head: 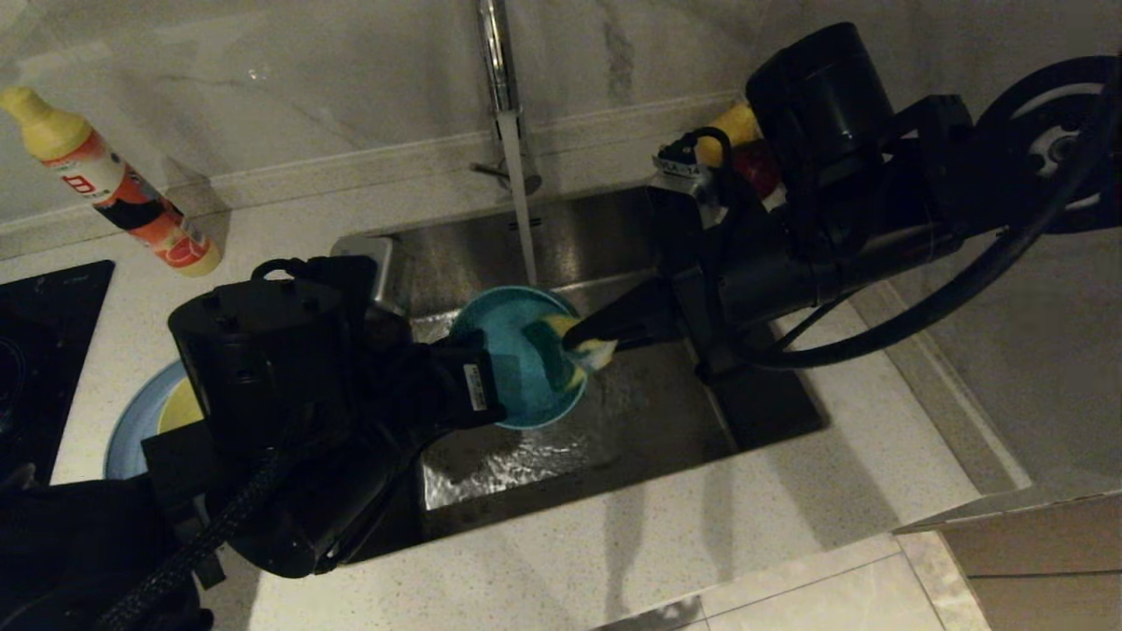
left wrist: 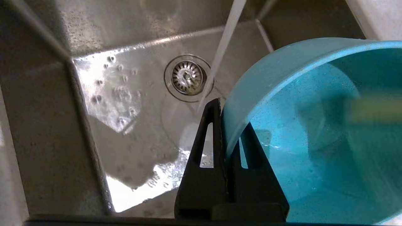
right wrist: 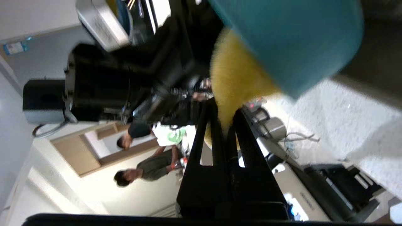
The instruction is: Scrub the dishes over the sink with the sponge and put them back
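Observation:
My left gripper (head: 500, 396) holds the teal bowl (head: 508, 350) tilted over the sink (head: 631, 429), its open side facing up. In the left wrist view the left gripper (left wrist: 224, 125) is shut on the bowl's (left wrist: 314, 150) rim, one finger outside and one inside. My right gripper (head: 585, 343) reaches in from the right, shut on the sponge (head: 565, 350), which presses against the bowl's inside. In the right wrist view the right gripper (right wrist: 224, 122) pinches the sponge's yellow foam (right wrist: 235, 84). The slate-blue plate (head: 130, 429) and pale-yellow bowl (head: 180, 405) sit on the counter at left, partly hidden by my left arm.
Water runs from the chrome tap (head: 498, 61) into the basin near the drain (left wrist: 187, 77). A soap bottle (head: 114, 184) stands at the back left, beside a black hob (head: 44, 350). Fruit (head: 736, 127) sits behind my right arm. Two people (right wrist: 147, 169) stand behind me.

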